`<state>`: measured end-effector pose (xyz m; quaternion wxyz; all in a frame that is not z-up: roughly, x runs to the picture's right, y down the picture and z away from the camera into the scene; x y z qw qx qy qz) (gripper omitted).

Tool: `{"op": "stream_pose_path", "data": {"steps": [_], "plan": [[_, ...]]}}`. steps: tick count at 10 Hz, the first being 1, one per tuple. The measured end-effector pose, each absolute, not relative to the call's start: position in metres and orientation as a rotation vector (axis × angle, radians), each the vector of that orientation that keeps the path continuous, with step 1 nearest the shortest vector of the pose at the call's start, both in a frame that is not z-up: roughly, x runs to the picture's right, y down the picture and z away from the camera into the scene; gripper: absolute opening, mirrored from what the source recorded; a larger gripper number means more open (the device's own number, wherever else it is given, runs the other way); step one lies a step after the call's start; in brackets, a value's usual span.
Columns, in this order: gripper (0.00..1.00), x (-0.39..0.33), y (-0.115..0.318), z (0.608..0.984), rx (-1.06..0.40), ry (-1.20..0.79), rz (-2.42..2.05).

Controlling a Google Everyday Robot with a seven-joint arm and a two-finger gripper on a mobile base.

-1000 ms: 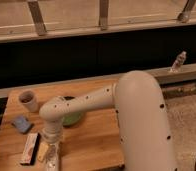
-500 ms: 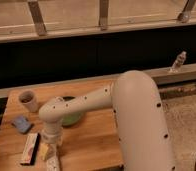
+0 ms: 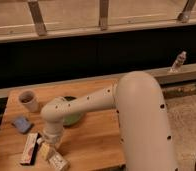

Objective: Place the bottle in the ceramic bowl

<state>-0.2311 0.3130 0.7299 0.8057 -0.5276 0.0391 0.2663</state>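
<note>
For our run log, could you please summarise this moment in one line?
gripper: front-left of table, at bottle, grasp unclear | ceramic bowl: partly behind arm, bottle not inside

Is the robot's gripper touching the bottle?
Cannot tell. In the camera view the gripper sits right over the bottle near the front of the table; no contact or gap shows plainly.

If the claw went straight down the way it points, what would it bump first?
Probably the cream bottle lying just under the claw, near the table's front left edge; whether they already touch is unclear.
</note>
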Motion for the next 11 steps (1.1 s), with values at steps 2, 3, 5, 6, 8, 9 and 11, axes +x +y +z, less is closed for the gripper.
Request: {"op": "stream_pose_path", "data": {"steps": [2, 3, 5, 6, 8, 9, 11], "plan": [[0.0, -0.228, 0.309, 0.729, -1.129, 0.067, 0.584], [0.0, -0.225, 0.307, 0.729, -1.122, 0.062, 0.586], [0.0, -0.216, 0.303, 0.728, -1.117, 0.053, 0.604], [0.0, -0.214, 0.302, 0.728, -1.117, 0.048, 0.61], [0.0, -0.213, 0.302, 0.728, -1.118, 0.04, 0.614], [0.0, -0.21, 0.301, 0.728, -1.117, 0.038, 0.62], [0.0, -0.205, 0.299, 0.729, -1.115, 0.034, 0.63]]}}
